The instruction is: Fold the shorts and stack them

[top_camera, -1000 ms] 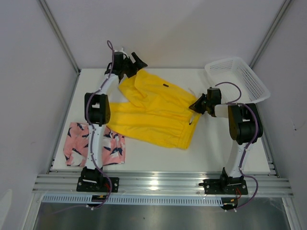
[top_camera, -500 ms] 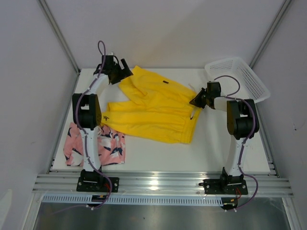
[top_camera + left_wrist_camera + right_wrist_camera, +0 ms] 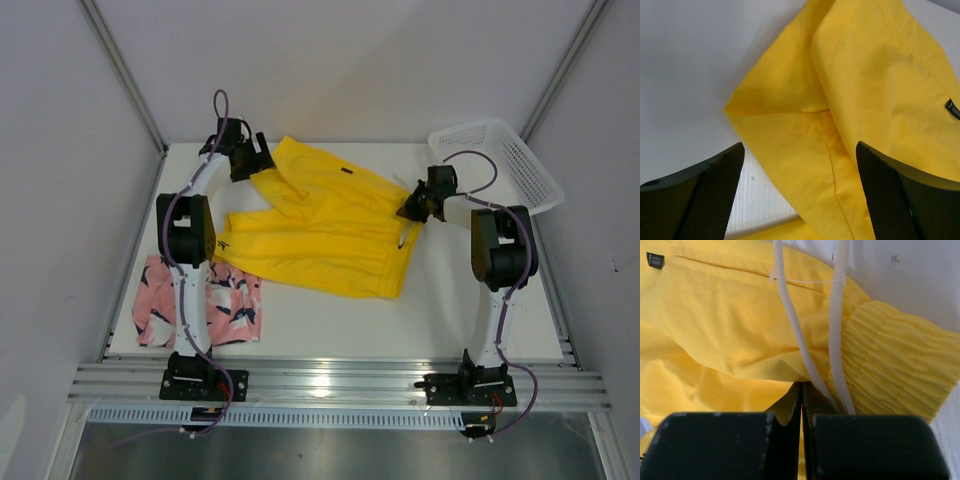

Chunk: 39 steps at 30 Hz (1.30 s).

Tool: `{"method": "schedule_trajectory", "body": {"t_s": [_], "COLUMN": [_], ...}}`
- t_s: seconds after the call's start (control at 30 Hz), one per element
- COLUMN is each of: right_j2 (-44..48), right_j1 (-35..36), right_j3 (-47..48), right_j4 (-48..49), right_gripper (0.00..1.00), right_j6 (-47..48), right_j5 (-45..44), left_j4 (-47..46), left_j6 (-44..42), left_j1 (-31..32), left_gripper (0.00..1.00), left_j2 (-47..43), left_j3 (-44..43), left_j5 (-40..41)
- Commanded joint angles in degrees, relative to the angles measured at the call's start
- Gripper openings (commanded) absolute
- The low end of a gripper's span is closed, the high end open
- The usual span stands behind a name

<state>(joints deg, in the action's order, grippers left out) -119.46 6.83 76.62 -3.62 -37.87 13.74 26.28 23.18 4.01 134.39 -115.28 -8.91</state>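
Observation:
The yellow shorts (image 3: 320,225) lie spread across the middle of the table, small dark logo (image 3: 952,109) up. My left gripper (image 3: 256,160) is open at their far left leg corner. In the left wrist view its fingers (image 3: 715,192) straddle the yellow fabric (image 3: 865,100) without touching it, the gripper (image 3: 799,150) low over the cloth. My right gripper (image 3: 408,211) is shut on the yellow shorts at the gathered waistband (image 3: 890,365), next to the white drawstrings (image 3: 790,315); yellow cloth shows in the slit between the jaws of the gripper (image 3: 802,386). The pink printed shorts (image 3: 232,310) lie folded at the near left, partly behind the left arm.
A white mesh basket (image 3: 470,128) stands tilted at the back right corner, just behind the right arm. Bare white table (image 3: 450,310) shows at the near right. Grey walls close in the left, right and back edges.
My left gripper has moved left and down from behind the shorts to the far leg corner. The yellow shorts have settled flatter. My right gripper edged slightly farther back.

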Motion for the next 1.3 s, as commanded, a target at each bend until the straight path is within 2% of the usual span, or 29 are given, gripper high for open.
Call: {"method": "schedule_trajectory", "body": {"t_s": [0.0, 0.13, 0.27, 0.4, 0.53, 0.63, 0.8, 0.9, 1.0, 1.03, 1.1, 1.13, 1.2, 1.27], "right_j2": [2.39, 2.92, 3.00, 2.83, 3.00, 3.27, 4.85, 5.81, 6.69, 7.04, 7.40, 7.83, 7.93, 7.66], "right_j1": [0.99, 2.13, 3.27, 3.72, 3.72, 3.80, 5.12, 5.74, 6.09, 6.18, 6.18, 6.26, 6.27, 6.18], "right_j3": [1.52, 0.99, 0.20, -0.24, -0.86, -1.38, -3.84, -4.64, -5.34, -5.43, -5.95, -6.22, -6.48, -6.57], "right_j4": [-1.48, -0.78, 0.10, 0.72, 0.81, 1.42, 3.00, 3.00, 4.85, 4.93, 5.02, 5.11, 5.20, 5.20], "right_gripper": [0.00, 0.00, 0.00, 0.00, 0.00, 0.00, 0.01, 0.01, 0.01, 0.01, 0.01, 0.01, 0.01, 0.01], "right_j6": [2.01, 2.27, 2.27, 1.92, 2.01, 2.18, 2.54, 2.54, 2.45, 2.45, 2.45, 2.36, 2.80, 2.97], "right_j5": [-2.05, -2.22, -1.87, -1.70, -1.78, -0.39, 1.38, 1.56, 1.64, 1.64, 1.47, 1.29, 1.03, 1.20], "left_j4": [3.24, 7.20, 8.52, 10.36, 13.26, 14.76, 17.04, 19.77, 20.65, 20.91, 21.35, 21.35, 20.66, 18.99], "left_j6": [-1.30, 0.37, 1.52, 0.82, 0.20, -0.15, -0.59, -0.86, -0.77, -0.68, -0.59, -0.59, -0.33, -0.15], "left_j1": [0.38, 0.82, 1.00, 1.70, 1.97, 1.97, 2.76, 3.46, 3.64, 3.55, 3.64, 3.64, 3.64, 3.64], "left_gripper": [0.93, 0.85, 0.71, 0.66, 0.50, 0.50, 0.68, 0.71, 0.61, 0.54, 0.38, 0.23, 0.05, 0.04], "left_j2": [3.94, 7.20, 7.56, 8.43, 9.40, 9.92, 11.86, 13.97, 14.24, 14.24, 14.32, 14.24, 12.92, 11.00], "left_j3": [-6.43, -11.79, -11.72, -12.86, -14.88, -15.32, -18.03, -20.50, -20.68, -20.68, -20.68, -20.33, -19.46, -15.42], "left_j5": [0.30, 0.99, 1.96, 4.07, 6.53, 7.76, 8.64, 10.93, 11.72, 11.89, 11.98, 12.07, 12.42, 12.51]}}
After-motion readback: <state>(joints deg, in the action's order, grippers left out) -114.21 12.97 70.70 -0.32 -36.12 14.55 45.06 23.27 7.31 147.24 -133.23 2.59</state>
